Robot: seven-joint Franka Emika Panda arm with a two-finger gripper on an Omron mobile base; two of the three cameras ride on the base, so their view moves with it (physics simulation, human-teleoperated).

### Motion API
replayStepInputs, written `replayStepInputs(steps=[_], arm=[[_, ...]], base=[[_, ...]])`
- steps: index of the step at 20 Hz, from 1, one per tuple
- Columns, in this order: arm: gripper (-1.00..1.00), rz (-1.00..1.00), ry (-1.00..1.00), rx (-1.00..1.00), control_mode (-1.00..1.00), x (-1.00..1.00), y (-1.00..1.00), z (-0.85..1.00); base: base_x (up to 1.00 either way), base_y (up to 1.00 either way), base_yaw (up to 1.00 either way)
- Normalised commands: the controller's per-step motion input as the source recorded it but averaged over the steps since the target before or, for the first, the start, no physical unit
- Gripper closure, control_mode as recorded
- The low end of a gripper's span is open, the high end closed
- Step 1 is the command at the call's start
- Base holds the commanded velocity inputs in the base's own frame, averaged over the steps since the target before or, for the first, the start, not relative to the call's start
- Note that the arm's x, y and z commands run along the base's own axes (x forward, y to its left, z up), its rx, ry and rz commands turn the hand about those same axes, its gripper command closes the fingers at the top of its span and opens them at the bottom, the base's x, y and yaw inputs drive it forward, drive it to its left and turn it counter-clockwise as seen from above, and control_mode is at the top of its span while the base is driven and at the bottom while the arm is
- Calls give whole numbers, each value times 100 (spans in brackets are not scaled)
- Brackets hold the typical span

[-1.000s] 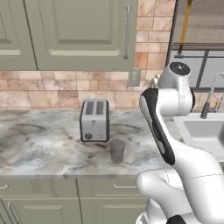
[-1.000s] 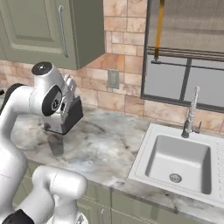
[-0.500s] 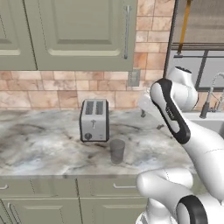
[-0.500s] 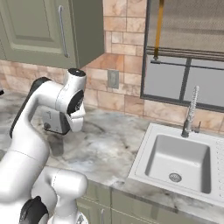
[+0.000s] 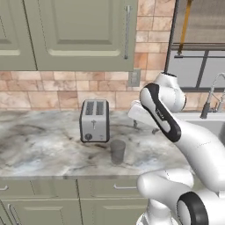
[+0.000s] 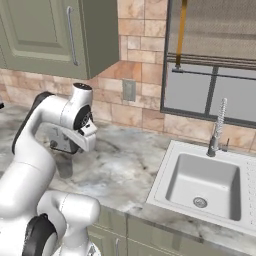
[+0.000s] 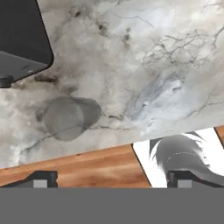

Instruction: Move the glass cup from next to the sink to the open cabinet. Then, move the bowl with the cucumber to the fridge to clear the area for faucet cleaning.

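Observation:
The glass cup point(image 5: 117, 151) stands upright on the marble counter point(image 5: 44, 145), just in front and to the right of the toaster point(image 5: 94, 121). In the right base view the glass cup point(image 6: 64, 165) sits left of the sink, partly behind my arm. My gripper point(image 5: 144, 127) hovers over the counter to the right of the cup, pointing down. In the hand view the gripper point(image 7: 111, 179) is open with nothing between its fingertips point(image 7: 41, 178), and the cup point(image 7: 70, 117) lies up and to the left of them. The bowl with the cucumber, the fridge and the open cabinet are out of view.
The sink point(image 6: 200, 185) with its faucet point(image 6: 217, 127) lies to the right. Closed wall cabinets point(image 5: 79, 35) hang over the counter. The toaster point(image 7: 22, 39) is close behind the cup. The counter's front edge point(image 7: 87, 155) runs just below the cup in the hand view.
My arm has swung forward and down, carrying the hand out over the counter to the right of the cup. The jaws have stayed open. Cup and toaster have not moved.

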Motion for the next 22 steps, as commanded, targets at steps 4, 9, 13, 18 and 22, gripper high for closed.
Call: replayStepInputs(steps=[4, 9, 13, 18, 22], arm=[[-100, 34, -1, -6, -100, 6, 29, -35], [-100, 30, -22, -7, -100, 0, 2, -44], [-100, 14, -13, -5, -100, 15, 0, -32], [-100, 1, -9, -1, -100, 29, 0, -28], [-100, 0, -1, 0, -100, 38, 16, -10]], base=[[0, 0, 0], [0, 0, 0], [0, 0, 0], [0, 0, 0], [0, 0, 0]])
